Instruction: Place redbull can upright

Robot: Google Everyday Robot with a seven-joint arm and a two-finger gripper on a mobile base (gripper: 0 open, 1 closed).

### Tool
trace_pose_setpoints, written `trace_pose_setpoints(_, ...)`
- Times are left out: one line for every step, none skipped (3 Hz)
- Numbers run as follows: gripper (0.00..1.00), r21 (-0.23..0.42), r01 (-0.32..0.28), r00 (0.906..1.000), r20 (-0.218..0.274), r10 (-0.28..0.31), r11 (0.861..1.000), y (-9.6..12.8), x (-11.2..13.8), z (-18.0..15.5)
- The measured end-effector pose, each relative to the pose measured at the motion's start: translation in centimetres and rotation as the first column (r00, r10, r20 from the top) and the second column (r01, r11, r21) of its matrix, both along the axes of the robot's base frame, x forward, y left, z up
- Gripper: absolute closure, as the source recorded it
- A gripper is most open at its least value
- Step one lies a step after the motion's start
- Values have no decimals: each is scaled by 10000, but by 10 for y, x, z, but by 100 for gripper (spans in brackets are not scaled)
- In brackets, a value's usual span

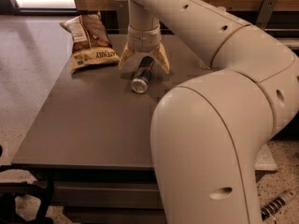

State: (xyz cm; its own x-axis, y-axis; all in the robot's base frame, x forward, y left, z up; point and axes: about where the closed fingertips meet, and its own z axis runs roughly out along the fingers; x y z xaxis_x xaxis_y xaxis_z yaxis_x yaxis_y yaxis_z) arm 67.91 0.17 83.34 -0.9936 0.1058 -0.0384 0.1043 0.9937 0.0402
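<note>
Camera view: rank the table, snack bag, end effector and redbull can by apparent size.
1. table
2. snack bag and end effector (open, at the table's far side): about alike, unranked
3. redbull can, on its side at the end effector

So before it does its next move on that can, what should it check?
1. Can standing upright: not ok, it lies on its side on the table.
2. Claw open: ok, its fingers are spread.
3. Claw lined up with the can: ok, it hangs over the can's far end, one finger on each side.
4. Can gripped: not ok, the fingers are not closed on it.
5. Fingers touching the can: not ok, they are clear of it.
6. Chip bag out of the way: ok, it lies apart from the can and claw.
</note>
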Motion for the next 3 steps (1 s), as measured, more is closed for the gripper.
trace_pose_setpoints(49,100,6,9999,166,-8,9999,3,6,-4)
trace_pose_setpoints(72,152,0,9997,246,-4,9999,5,9,-6)
trace_pose_setpoints(99,218,-13,9994,342,6,9998,8,13,-9)
